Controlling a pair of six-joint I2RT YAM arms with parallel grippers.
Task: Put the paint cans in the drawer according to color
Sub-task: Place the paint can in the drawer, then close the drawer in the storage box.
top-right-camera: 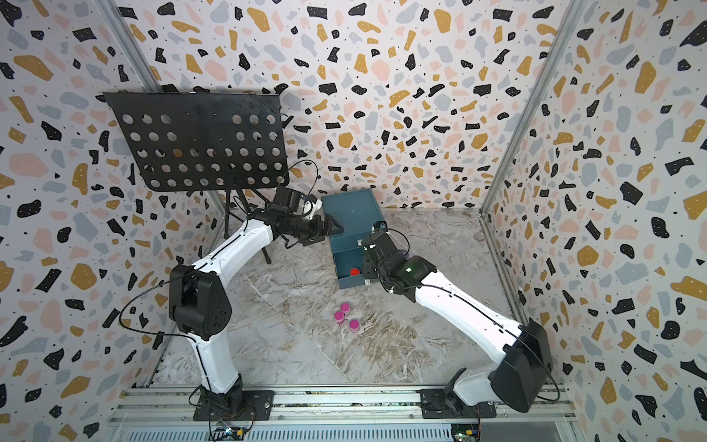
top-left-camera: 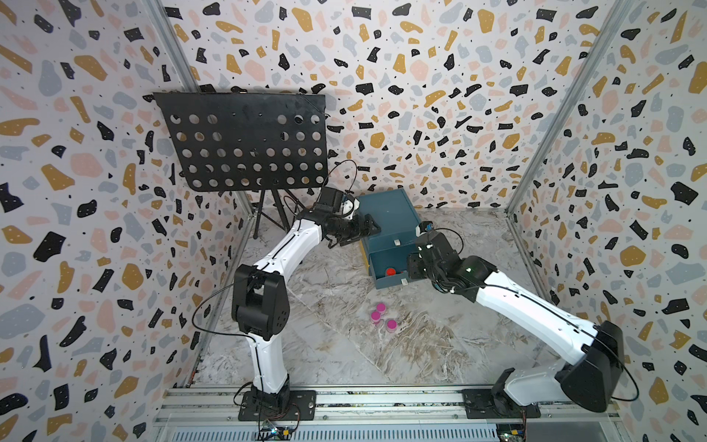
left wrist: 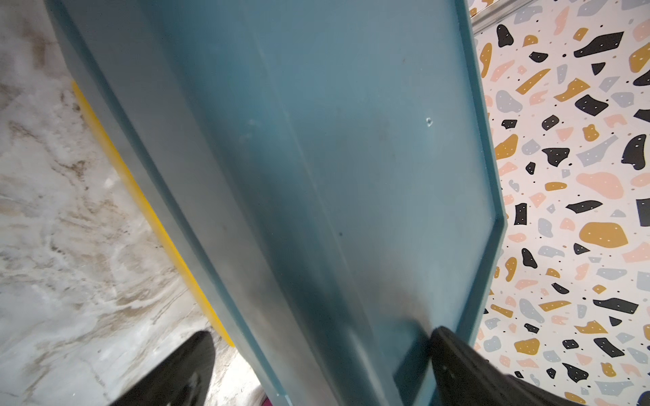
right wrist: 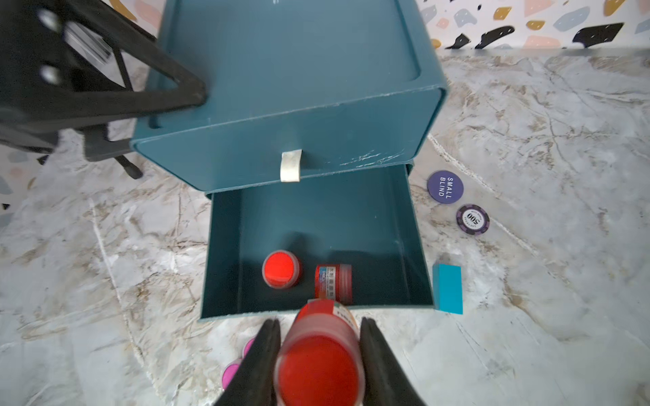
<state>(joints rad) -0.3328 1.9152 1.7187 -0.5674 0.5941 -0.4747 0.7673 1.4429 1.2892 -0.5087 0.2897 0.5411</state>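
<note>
Right tool clasping red can (blurred), drawer open

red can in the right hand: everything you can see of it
The red paint can is a tiny round jar, clear-walled and filled red, with a printed label band at its far end. It lies tipped, one round end toward the wrist, pinched in the right hand, at the front wall of the open drawer.
</note>
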